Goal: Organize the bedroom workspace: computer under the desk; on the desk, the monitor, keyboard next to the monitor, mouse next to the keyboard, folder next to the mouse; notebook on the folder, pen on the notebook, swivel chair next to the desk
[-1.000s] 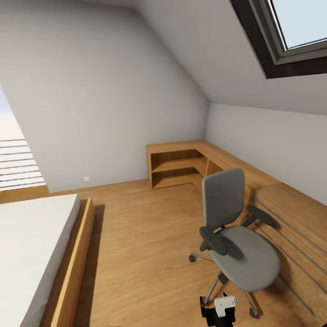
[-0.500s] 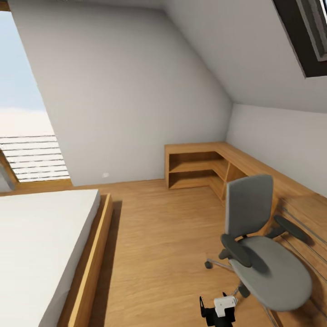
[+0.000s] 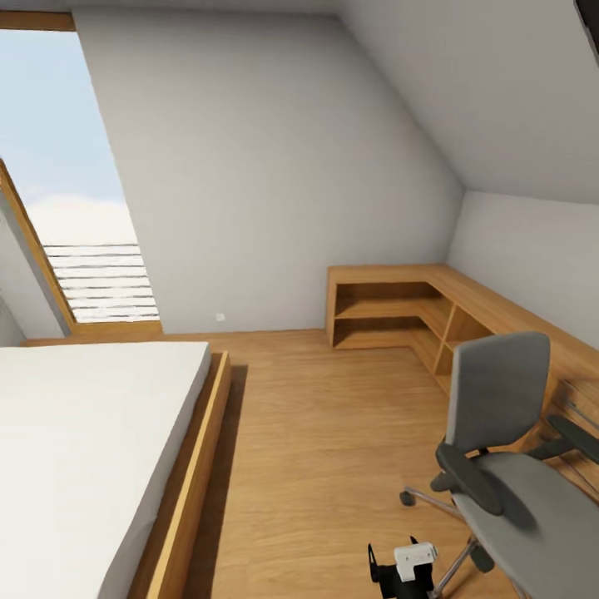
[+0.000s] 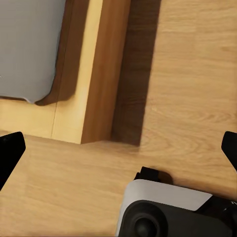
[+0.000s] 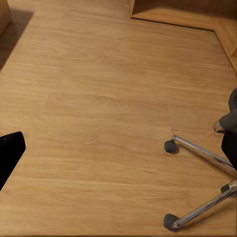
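**A:** Any read on progress with the workspace tidy-up?

**B:** Early days, going by the head view. Looks like a drive across the plank floor (image 3: 333, 433), with the bed (image 3: 83, 449) on the left and a low oak shelf unit (image 3: 391, 304) in the far corner. Can't tick off a single item from here. Computer, monitor, keyboard, mouse, notebook and pen all unconfirmed.

**A:** And the swivel chair (image 3: 520, 499)?

**B:** Parked at the right, on the floor just beside the oak unit running along that wall. Caught from the right wrist too, as chrome legs and castors (image 5: 202, 150). Plain grey seat as far as visible, but cut off by the frame edge, so no ruling on the folder. Yet to be rolled next to the table, at a guess.

**A:** Carrying anything in the hands?

**B:** Nope. Left hand (image 4: 118, 150) hanging over the corner of the bed frame (image 4: 98, 74), with fingers (image 4: 10, 153) spread wide and nothing between them. Right hand (image 5: 118, 148) over bare floor near the chair's base. Reads as wide open and empty too, going by the black fingertip (image 5: 10, 153) at the edge.

**A:** So, remaining?

**B:** Pretty much everything, probably. Need to find the table first, then do the whole keyboard, mouse, folder, notebook and pen lineup. Then wheel the chair over last.
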Robot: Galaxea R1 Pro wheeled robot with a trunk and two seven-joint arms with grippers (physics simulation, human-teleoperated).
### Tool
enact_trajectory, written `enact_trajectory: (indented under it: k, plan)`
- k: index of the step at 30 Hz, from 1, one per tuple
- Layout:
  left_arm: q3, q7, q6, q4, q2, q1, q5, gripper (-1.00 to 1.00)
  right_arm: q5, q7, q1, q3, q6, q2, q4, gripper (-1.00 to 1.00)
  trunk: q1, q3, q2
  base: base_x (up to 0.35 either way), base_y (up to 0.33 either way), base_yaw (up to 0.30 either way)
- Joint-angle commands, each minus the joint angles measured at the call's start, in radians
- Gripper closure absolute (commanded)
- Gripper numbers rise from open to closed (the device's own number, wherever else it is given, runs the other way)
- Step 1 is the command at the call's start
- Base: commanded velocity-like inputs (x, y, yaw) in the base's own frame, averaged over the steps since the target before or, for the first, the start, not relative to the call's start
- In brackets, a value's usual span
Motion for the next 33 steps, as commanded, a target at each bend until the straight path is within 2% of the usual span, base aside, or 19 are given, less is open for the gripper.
enact_trajectory:
  k: [1, 6, 13, 25, 33]
  plan:
    - [-0.009, 0.005, -0.003, -0.002, 0.001, -0.001, 0.009, -1.0, 0.001, -0.008, 0.0, 0.009, 0.001, -0.001, 0.003, -1.0, 0.0, -0.002, -0.001, 0.031, 0.001, 0.028]
    - [-0.009, 0.005, -0.003, -0.002, 0.001, -0.001, 0.009, -1.0, 0.001, -0.006, 0.001, 0.007, 0.008, -0.01, 0.014, -1.0, 0.0, -0.002, -0.001, 0.244, 0.0, 0.005]
    - [-0.009, 0.005, -0.003, -0.002, 0.001, -0.001, 0.009, -1.0, 0.001, -0.006, 0.001, 0.008, 0.069, -0.014, 0.013, -1.0, 0.0, -0.002, -0.001, 0.316, 0.0, 0.0]
    - [-0.009, 0.005, -0.003, -0.002, 0.001, -0.001, 0.009, -1.0, -0.002, -0.007, 0.002, 0.008, 0.087, -0.013, 0.014, -1.0, 0.0, -0.002, -0.001, 0.321, 0.0, 0.0]
    - [-0.009, 0.005, -0.003, -0.002, 0.001, -0.001, 0.01, -1.0, -0.002, -0.006, 0.026, 0.008, 0.094, -0.013, 0.015, -1.0, 0.0, -0.002, -0.001, 0.321, 0.0, 0.0]
